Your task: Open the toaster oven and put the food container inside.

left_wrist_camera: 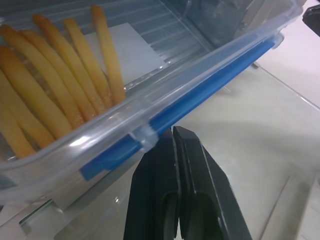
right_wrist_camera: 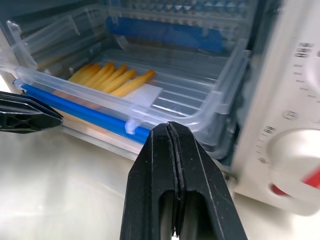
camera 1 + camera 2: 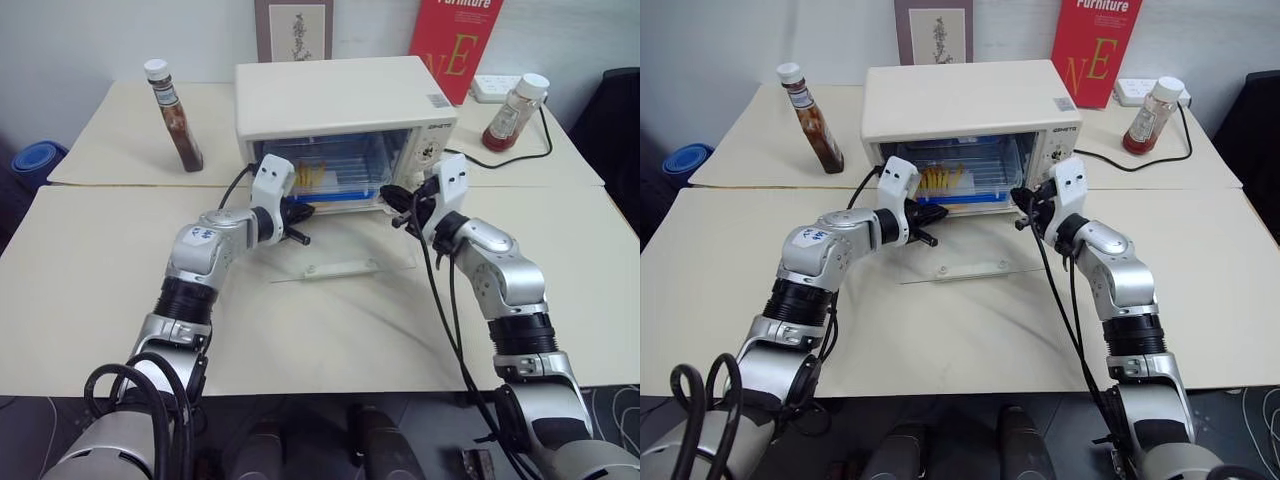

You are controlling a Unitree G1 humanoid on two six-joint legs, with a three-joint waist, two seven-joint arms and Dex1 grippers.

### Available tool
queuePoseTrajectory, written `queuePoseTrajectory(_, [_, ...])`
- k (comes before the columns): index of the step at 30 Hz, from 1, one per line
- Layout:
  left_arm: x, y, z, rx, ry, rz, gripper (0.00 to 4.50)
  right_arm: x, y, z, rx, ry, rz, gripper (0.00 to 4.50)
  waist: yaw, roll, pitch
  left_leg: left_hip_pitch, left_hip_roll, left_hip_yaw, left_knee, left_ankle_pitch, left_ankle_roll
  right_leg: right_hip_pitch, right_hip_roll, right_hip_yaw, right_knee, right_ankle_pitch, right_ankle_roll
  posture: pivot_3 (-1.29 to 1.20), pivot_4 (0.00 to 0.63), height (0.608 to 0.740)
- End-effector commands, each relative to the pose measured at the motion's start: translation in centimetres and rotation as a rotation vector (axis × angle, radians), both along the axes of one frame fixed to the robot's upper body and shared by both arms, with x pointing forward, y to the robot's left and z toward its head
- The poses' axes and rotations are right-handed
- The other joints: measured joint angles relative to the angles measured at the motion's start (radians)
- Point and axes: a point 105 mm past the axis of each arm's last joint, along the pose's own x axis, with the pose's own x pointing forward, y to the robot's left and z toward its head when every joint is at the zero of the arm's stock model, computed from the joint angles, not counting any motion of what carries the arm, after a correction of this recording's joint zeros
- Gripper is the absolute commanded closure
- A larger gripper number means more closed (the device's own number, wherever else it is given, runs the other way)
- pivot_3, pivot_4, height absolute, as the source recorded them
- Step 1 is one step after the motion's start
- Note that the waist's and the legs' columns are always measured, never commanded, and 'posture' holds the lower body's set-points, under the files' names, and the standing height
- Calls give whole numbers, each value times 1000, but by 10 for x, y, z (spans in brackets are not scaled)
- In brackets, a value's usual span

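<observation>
Fingers (image 1: 172, 165) of both grippers pressed shut, holding nothing, tips against food container's (image 2: 150, 95) blue edge, probably to push it deeper into toaster oven (image 3: 340, 105).

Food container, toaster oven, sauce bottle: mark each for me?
food container (image 2: 150, 107): right wrist view, clear floor beside the strips.
toaster oven (image 3: 335, 95): left eye view, cream top panel.
sauce bottle (image 3: 178, 122): left eye view, brown body.

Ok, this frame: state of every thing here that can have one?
toaster oven: door open, lying flat in front.
food container: inside the oven, lid on, blue clip facing out.
left gripper: jaws shut, empty, at the container's front edge.
right gripper: jaws shut, empty.
sauce bottle: upright, capped.
</observation>
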Motion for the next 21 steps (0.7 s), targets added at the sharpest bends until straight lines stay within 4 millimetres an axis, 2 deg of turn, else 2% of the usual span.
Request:
queuePoseTrajectory(1, [-10, 19, 26, -57, -61, -4, 4455, -27, -8, 14, -18, -30, 80, 4500, -4, 0, 0, 0, 0, 0, 0, 0, 0, 0, 0, 0, 1, 0, 0, 0, 150, 740])
queuePoseTrajectory(3, [-25, 21, 33, -79, -63, -73, 4455, -46, -9, 12, -42, -5, 144, 4500, -13, 0, 0, -1, 0, 0, -1, 0, 0, -1, 0, 0, 1, 0, 0, 0, 150, 740])
queuePoseTrajectory(5, [-52, 30, 45, -74, -85, -182, 4280, -70, -13, 6, -95, 35, 212, 4500, -21, 1, 1, -1, 0, 0, -2, 0, 0, -2, 0, 0, 1, 0, 0, 0, 150, 740])
queuePoseTrajectory(8, [-88, 46, 56, -37, -101, -299, 3598, -99, -20, -3, -144, 111, 284, 4500, -22, 1, 1, -1, 1, 1, -5, 0, 0, -3, 0, 0, 0, -1, -1, 0, 150, 740])
queuePoseTrajectory(12, [-141, 87, 67, 99, -64, -462, 2354, -137, -28, -29, -184, 260, 351, 4500, -22, 1, 1, 2, 2, 1, -6, 0, 0, -2, 1, 0, -2, -3, -4, 0, 150, 740])
queuePoseTrajectory(16, [-160, 113, 69, 259, -32, -506, 1089, -138, -28, -48, -137, 323, 301, 4500, -20, 1, 1, 3, 2, 2, -6, 0, 1, -2, 2, 0, -3, -7, -11, 0, 150, 740])
queuePoseTrajectory(17, [-162, 117, 69, 295, -34, -511, 755, -134, -27, -55, -131, 336, 280, 4500, -20, 1, 1, 3, 2, 2, -6, 1, 1, -1, 2, 0, -4, -14, -24, 0, 150, 740])
queuePoseTrajectory(18, [-163, 120, 70, 330, -37, -516, 392, -130, -26, -61, -131, 340, 259, 4500, -19, 1, 1, 4, 2, 2, -6, 1, 1, -1, 1, 0, -4, -14, -24, 0, 150, 740])
queuePoseTrajectory(20, [-166, 122, 76, 358, -49, -532, 13, -120, -24, -72, -122, 344, 213, 4500, -18, 0, 1, 4, 2, 2, -5, 1, 1, 0, 2, 0, -4, -14, -24, 0, 150, 740])
queuePoseTrajectory(21, [-167, 123, 80, 355, -56, -538, 13, -114, -23, -75, -116, 337, 191, 4500, -18, 1, 1, 3, 2, 2, -5, 1, 1, 0, 2, 0, -5, -14, -24, 0, 150, 740])
